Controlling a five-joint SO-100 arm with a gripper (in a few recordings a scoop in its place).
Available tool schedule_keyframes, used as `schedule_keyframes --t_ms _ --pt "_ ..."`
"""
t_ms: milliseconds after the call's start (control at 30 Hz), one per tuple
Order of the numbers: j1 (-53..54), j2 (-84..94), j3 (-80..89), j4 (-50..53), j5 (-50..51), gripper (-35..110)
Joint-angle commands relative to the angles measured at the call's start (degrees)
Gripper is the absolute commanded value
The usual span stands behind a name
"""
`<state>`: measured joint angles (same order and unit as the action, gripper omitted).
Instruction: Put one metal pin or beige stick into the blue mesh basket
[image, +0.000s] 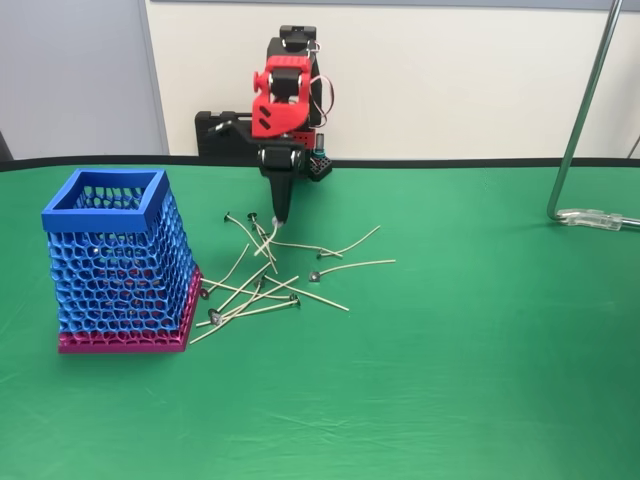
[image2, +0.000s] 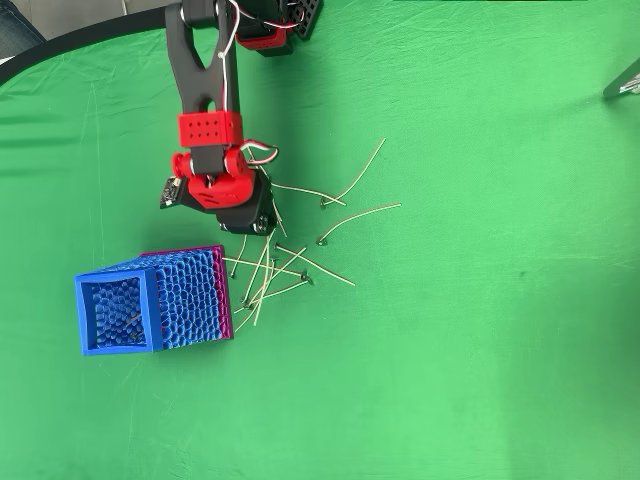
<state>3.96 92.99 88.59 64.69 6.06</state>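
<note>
The blue mesh basket (image: 105, 205) stands upright on its magenta base at the left of the green cloth; from overhead its rim (image2: 115, 280) is open and unobstructed. Several thin beige sticks (image: 260, 290) lie crossed in a loose pile just right of it, some tipped with small metal discs (image: 214, 316). My gripper (image: 282, 217) slants down at the far end of the pile. Its fingers are drawn to one narrow point on the upper end of a beige stick (image: 268, 240). In the overhead view the fingertips are in plain sight above the pile (image2: 265, 275).
Two sticks (image: 355, 265) lie apart to the right of the pile. A bent metal stand (image: 585, 110) rises at the far right, its foot (image: 600, 218) resting on the cloth. The arm's black base (image: 225, 130) sits at the back edge. Open cloth stretches across the front and right.
</note>
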Motion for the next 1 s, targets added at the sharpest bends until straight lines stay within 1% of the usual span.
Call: schedule_keyframes --t_ms 0,167,400,633,967 --pt "-0.88 9.49 1.49 1.49 -2.72 1" --pt "-0.88 20.65 3.60 5.01 -5.45 1" --pt "4.83 26.54 -5.27 12.57 -8.61 1" --pt "13.45 23.38 -20.83 17.05 -13.01 1" --pt "22.68 10.99 -44.91 19.16 -15.91 0"
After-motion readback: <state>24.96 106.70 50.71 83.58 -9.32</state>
